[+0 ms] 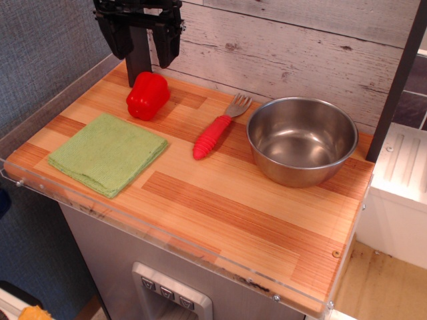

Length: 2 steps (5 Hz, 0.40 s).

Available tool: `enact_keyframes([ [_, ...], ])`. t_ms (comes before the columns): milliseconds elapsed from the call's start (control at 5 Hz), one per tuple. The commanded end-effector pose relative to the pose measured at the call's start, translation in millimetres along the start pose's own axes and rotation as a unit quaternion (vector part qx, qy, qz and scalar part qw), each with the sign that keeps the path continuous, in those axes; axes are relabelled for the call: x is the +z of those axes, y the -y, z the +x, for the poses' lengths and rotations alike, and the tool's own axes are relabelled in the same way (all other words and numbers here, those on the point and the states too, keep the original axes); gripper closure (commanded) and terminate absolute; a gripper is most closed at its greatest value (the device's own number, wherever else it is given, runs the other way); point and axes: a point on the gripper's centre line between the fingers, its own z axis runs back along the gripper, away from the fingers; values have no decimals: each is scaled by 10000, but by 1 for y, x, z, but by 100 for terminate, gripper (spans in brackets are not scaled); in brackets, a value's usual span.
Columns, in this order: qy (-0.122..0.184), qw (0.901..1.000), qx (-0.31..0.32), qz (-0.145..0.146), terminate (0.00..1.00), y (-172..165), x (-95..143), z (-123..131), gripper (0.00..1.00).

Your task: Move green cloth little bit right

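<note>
The green cloth [108, 153] lies flat and folded on the left part of the wooden counter [220, 207], its layered edges showing along the front. My black gripper [141, 45] hangs high at the back left, above and behind the cloth and just over a red toy pepper [147, 95]. Its two fingers stand apart with nothing between them. It is well clear of the cloth.
A red-handled fork [219, 129] lies right of the cloth, mid-counter. A steel bowl [302, 139] stands at the back right. A clear plastic lip [167, 250] runs along the counter's front and right edges. A wooden plank wall is behind.
</note>
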Motion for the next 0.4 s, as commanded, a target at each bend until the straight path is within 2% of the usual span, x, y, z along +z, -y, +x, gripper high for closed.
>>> enact_keyframes([
  [0,0,10000,0,0,0,0,0,0,0],
  [200,-191,9995,-113,242,0,-18,-15,-24,0],
])
